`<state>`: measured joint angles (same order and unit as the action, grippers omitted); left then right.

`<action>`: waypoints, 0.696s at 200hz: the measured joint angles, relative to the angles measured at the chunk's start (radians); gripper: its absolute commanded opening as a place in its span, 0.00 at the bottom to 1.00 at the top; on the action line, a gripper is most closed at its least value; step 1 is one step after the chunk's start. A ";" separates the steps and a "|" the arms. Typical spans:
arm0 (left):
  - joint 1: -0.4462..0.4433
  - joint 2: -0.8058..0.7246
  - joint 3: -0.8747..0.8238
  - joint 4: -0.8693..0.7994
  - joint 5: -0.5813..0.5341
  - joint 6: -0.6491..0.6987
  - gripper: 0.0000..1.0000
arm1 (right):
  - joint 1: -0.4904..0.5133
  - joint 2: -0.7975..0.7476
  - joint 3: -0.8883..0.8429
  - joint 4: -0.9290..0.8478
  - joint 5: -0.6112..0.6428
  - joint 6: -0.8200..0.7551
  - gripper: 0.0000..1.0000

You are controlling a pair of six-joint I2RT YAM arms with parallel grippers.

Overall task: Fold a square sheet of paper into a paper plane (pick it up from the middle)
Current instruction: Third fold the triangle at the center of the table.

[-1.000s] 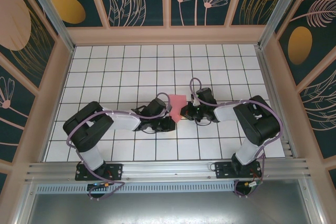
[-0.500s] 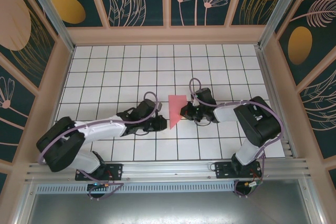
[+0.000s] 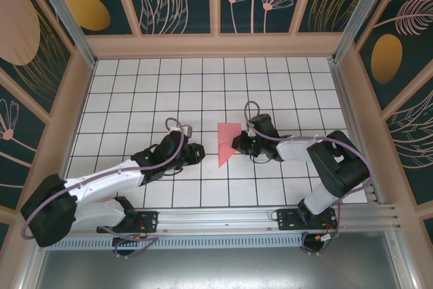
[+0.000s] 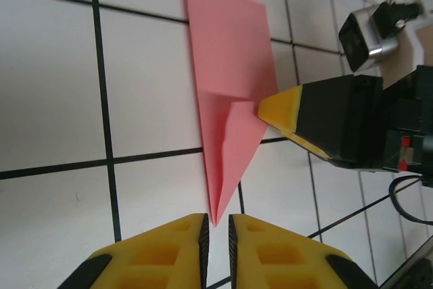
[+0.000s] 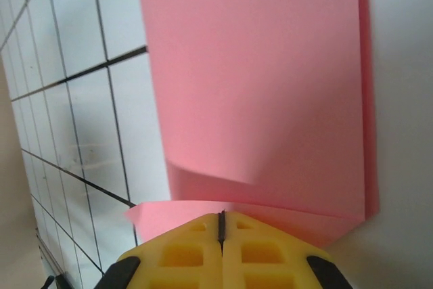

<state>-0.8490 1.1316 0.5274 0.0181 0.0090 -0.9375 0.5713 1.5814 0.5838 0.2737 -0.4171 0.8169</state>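
folded pink paper (image 3: 226, 140) on the grid table (image 3: 135, 86), long axis far-to-near, tip pointing at the arm bases. right gripper (image 5: 221, 225) pinches its side edge; left gripper (image 4: 216, 225), seemingly barely parted, sits empty just off the tip.

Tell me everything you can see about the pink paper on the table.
The pink paper is thin, plain salmon, folded into a creased shape: straight-edged at the far end, tapering to a sharp point toward the near edge. A triangular flap overlaps near the middle. It lies on the white gridded table, one layer slightly lifted. The shut right gripper presses its right edge.
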 measured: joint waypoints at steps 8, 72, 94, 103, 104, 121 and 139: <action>0.000 -0.035 -0.011 0.001 -0.011 -0.001 0.23 | 0.000 -0.010 0.000 0.000 0.004 0.000 0.00; 0.000 -0.253 -0.069 0.005 -0.097 -0.010 0.31 | 0.000 -0.023 0.005 -0.033 0.013 -0.045 0.00; 0.000 -0.266 -0.051 -0.046 -0.129 0.009 0.31 | 0.000 -0.043 0.012 -0.071 0.034 -0.068 0.00; 0.000 -0.270 -0.042 -0.066 -0.146 0.016 0.32 | 0.000 -0.058 0.012 -0.078 0.037 -0.078 0.00; 0.000 -0.271 -0.042 -0.068 -0.146 0.017 0.32 | 0.000 -0.059 0.012 -0.079 0.037 -0.078 0.00; 0.000 -0.296 -0.039 -0.092 -0.172 0.035 0.34 | 0.000 -0.077 0.012 -0.085 0.049 -0.080 0.00; 0.000 -0.320 -0.039 -0.109 -0.190 0.051 0.35 | 0.000 -0.083 0.011 -0.084 0.052 -0.079 0.00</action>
<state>-0.8490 0.8116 0.4885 -0.0910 -0.1810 -0.8867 0.5713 1.4982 0.5945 0.1902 -0.3649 0.7383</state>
